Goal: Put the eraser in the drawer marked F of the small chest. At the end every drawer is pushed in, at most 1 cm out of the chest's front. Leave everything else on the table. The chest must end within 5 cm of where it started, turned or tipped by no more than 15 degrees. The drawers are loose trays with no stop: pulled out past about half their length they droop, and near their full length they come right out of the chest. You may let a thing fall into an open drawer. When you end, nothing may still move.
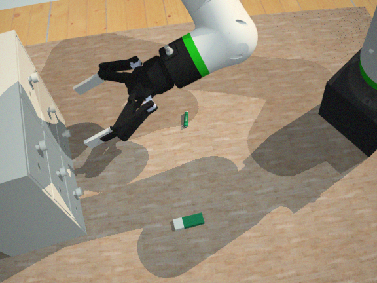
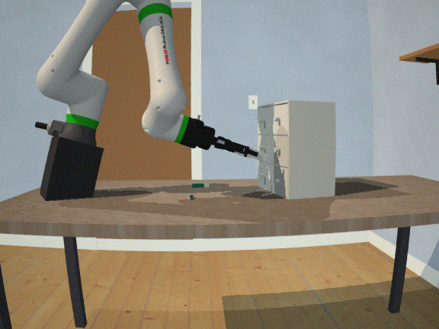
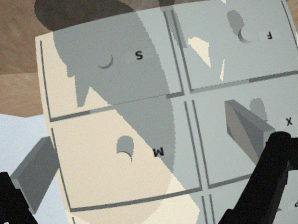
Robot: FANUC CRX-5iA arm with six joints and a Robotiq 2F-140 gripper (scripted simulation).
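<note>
The eraser [image 1: 188, 221] [image 2: 200, 185], green with a white end, lies flat on the table, well to the right of the chest's front. The small white chest [image 1: 16, 137] [image 2: 309, 148] [image 3: 73, 106] stands at the table's left, and all the drawers I can see are pushed in. My gripper [image 1: 90, 112] [image 2: 256, 154] [image 3: 138, 135] is open wide and empty, and points at the chest's front a short way off it. In the wrist view I read the drawer labels S, W and X. I also see an F label.
A small green battery [image 1: 186, 118] [image 2: 191, 196] lies on the table behind the gripper. The robot's black base [image 1: 350, 108] [image 2: 70, 167] stands at the right. The table's edge runs close beside the chest.
</note>
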